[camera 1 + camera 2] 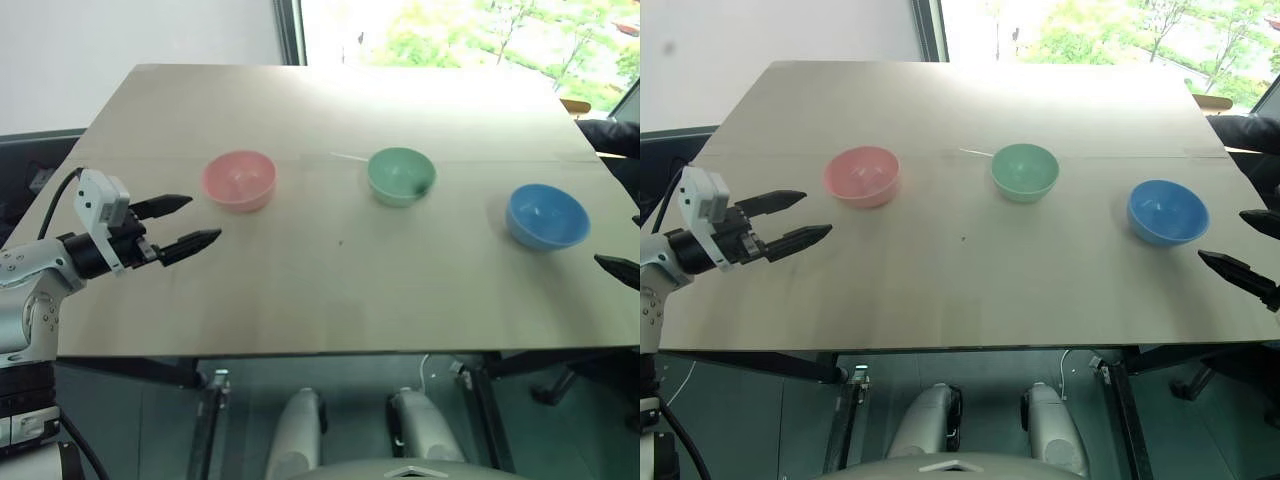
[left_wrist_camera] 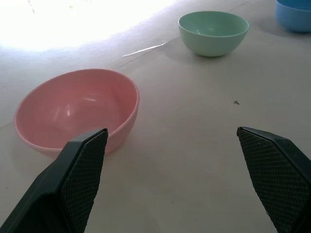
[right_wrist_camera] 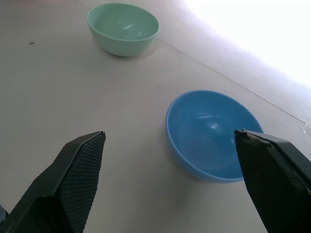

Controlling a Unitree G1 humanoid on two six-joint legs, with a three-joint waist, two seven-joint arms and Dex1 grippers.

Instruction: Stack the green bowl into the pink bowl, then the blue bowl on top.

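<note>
Three bowls stand upright and apart in a row on the table. The pink bowl (image 1: 239,180) is at the left, the green bowl (image 1: 401,176) in the middle, the blue bowl (image 1: 546,216) at the right. My left gripper (image 1: 194,221) hovers open and empty just left of and in front of the pink bowl (image 2: 77,109). My right gripper (image 1: 1244,246) stands open and empty at the table's right edge, close beside the blue bowl (image 3: 214,133). The green bowl (image 3: 123,28) lies farther off from both.
The light wooden table (image 1: 330,300) has bare surface in front of the bowls and behind them. A bright window (image 1: 460,30) lies beyond the far edge. A dark chair (image 1: 615,135) stands off the right side.
</note>
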